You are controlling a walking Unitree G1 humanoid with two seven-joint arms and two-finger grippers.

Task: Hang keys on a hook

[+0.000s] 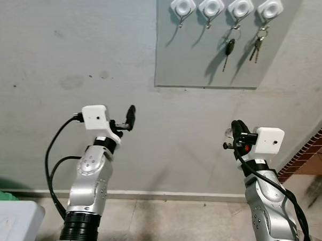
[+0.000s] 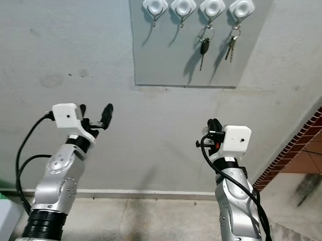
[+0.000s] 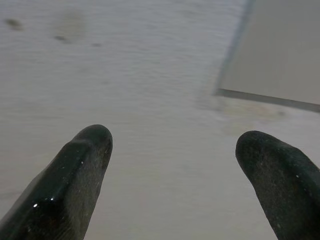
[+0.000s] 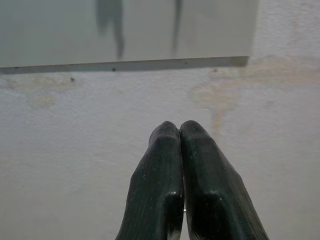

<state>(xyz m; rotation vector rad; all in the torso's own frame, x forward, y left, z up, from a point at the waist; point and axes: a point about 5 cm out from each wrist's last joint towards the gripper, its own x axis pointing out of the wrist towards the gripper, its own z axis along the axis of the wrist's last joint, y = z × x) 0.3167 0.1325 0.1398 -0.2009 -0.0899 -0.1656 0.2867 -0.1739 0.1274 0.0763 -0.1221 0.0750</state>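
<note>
A Unitree G1 humanoid faces a grey plaster wall where a grey panel carries four white hooks in a row. Its left gripper, raised on the silver left arm below and to the left of the panel, has its two black fingers spread wide with nothing between them, apparently a free hand kept ready. Of the hooks, the first hook and second hook hang bare; the third holds a black-headed car key on a ring, and the fourth a small bunch of keys, both dangling flat against the panel, well above either gripper. The right gripper, lifted below the panel's right part, has its fingers pressed together; something small and pale sits by them in the head views, too unclear to call a key. Judging by the hooks, keys are already hung.
</note>
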